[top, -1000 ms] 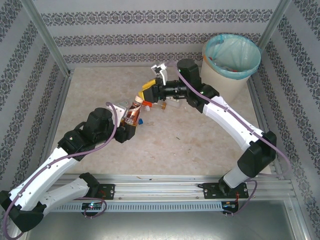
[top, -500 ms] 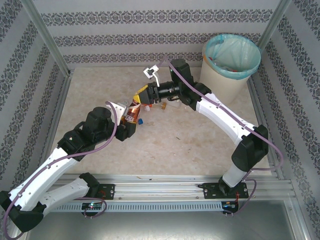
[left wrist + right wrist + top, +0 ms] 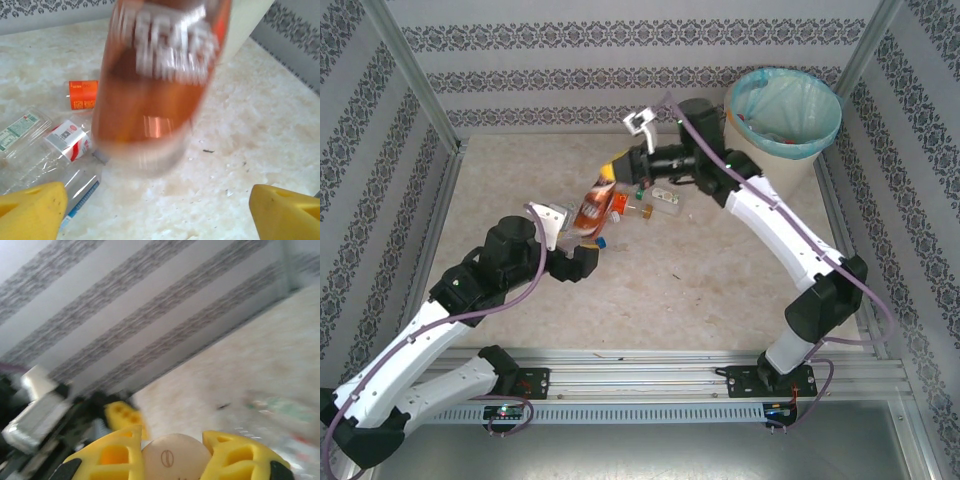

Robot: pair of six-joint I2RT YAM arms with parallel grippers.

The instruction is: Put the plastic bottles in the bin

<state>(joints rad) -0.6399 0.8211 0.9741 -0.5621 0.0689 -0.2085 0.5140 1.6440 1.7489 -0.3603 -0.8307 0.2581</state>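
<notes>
A brown bottle (image 3: 592, 207) between two grippers.
The right gripper (image 3: 175, 456) clamps its cream cap; the left gripper (image 3: 157, 195), at its seven o'clock, gapes wide; bin (image 3: 765, 165) at two o'clock.

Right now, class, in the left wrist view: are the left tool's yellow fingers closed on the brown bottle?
No, the left tool holds its yellow fingers wide apart, with the brown bottle beyond them, touching neither.

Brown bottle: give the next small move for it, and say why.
Probably swing the right claw, which looks closed on the bottle's end, toward the bin. The left claw has its fingers wide apart, clear of the bottle, so the handover seems done, and the bin stands close by on the right arm's side.
</notes>
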